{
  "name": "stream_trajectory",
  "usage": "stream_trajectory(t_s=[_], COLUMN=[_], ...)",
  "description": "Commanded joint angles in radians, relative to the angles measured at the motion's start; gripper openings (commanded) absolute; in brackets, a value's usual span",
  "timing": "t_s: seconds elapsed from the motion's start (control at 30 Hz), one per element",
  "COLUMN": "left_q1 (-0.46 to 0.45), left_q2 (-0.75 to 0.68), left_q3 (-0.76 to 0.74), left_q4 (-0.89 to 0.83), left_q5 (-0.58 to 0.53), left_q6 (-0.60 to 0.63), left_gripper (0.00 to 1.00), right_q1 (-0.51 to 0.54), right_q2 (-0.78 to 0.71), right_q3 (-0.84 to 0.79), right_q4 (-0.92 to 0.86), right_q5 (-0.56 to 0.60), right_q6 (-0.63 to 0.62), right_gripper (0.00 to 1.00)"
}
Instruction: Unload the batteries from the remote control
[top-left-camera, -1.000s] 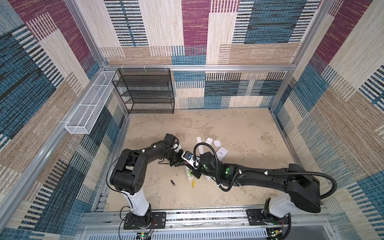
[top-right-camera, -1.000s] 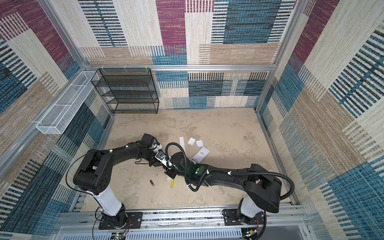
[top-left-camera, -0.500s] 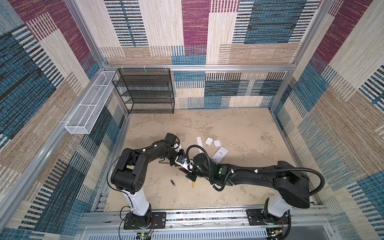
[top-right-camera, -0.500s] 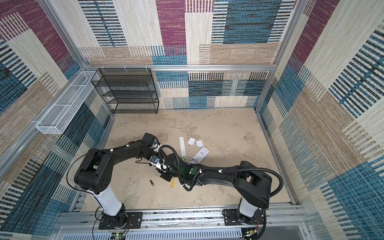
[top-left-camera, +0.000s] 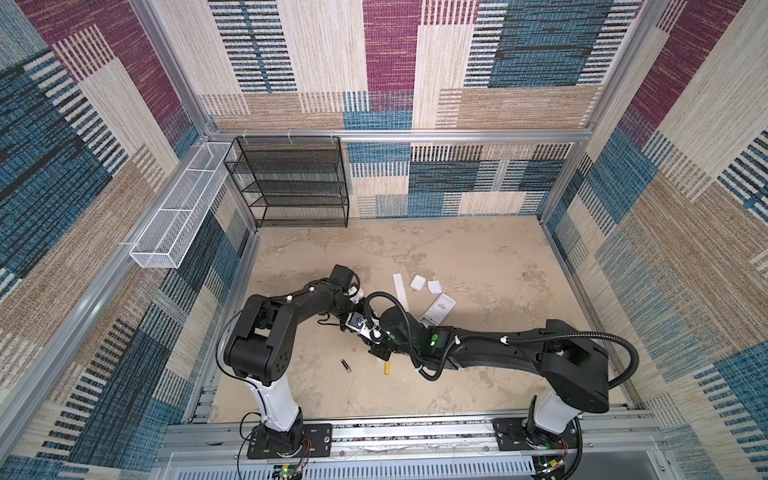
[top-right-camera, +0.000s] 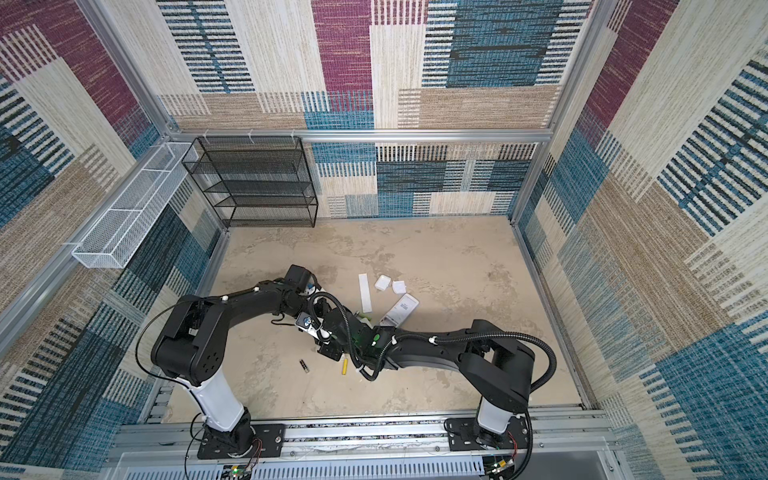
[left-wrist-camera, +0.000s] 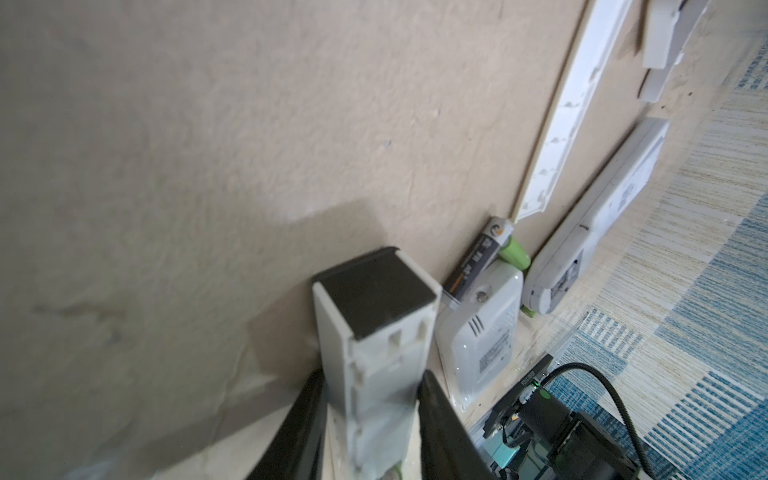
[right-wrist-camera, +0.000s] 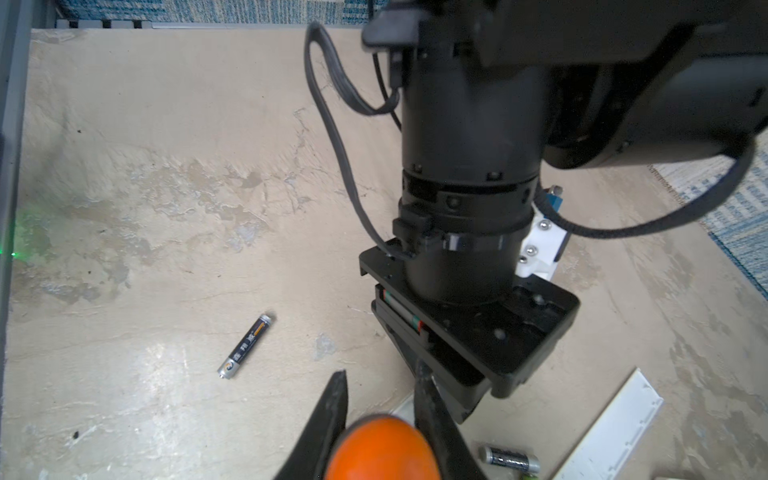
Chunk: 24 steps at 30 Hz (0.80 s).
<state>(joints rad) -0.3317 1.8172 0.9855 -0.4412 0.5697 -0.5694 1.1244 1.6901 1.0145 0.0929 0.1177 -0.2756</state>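
In the left wrist view my left gripper (left-wrist-camera: 372, 386) is shut on a white remote control (left-wrist-camera: 374, 328) with a dark end, held close to the floor. My right gripper (right-wrist-camera: 380, 374) is shut on the orange handle of a screwdriver (right-wrist-camera: 382, 451), close beside the left gripper's body (right-wrist-camera: 469, 332). Batteries lie loose on the floor. In both top views a black one (top-left-camera: 345, 365) (top-right-camera: 304, 365) and a yellow one (top-left-camera: 386, 368) (top-right-camera: 344, 367) show. Another black one (left-wrist-camera: 478, 257) and a lime green one (left-wrist-camera: 515, 254) lie further off.
Two other white remotes (left-wrist-camera: 482, 332) (left-wrist-camera: 598, 224), a long white cover strip (top-left-camera: 401, 291) and two small white covers (top-left-camera: 417, 283) (top-left-camera: 434, 286) lie behind the arms. A black wire shelf (top-left-camera: 291, 183) and a white mesh basket (top-left-camera: 178, 216) stand at the back left.
My right arm has swung leftward, bringing its wrist closer to the left gripper. The left arm has shifted only slightly. Both grips are unchanged.
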Motion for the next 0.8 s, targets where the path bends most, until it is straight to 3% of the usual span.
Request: stream_trajectory(t_s=[0.0, 0.77], left_q1=[-0.006, -0.01], left_q2=[0.06, 0.066], left_q3=[-0.03, -0.027], left_q4=[-0.223, -0.225], left_q5=[-0.315, -0.315], left_q6=[0.02, 0.02], left_gripper=[0.2, 0.19], right_q1=[0.003, 0.01], right_q2=[-0.003, -0.108], right_q3=[0.017, -0.026], right_q4=[-0.04, -0.173], right_q5=[0.058, 0.08], right_q6=[-0.038, 0.019], right_gripper=[0.0, 0.0])
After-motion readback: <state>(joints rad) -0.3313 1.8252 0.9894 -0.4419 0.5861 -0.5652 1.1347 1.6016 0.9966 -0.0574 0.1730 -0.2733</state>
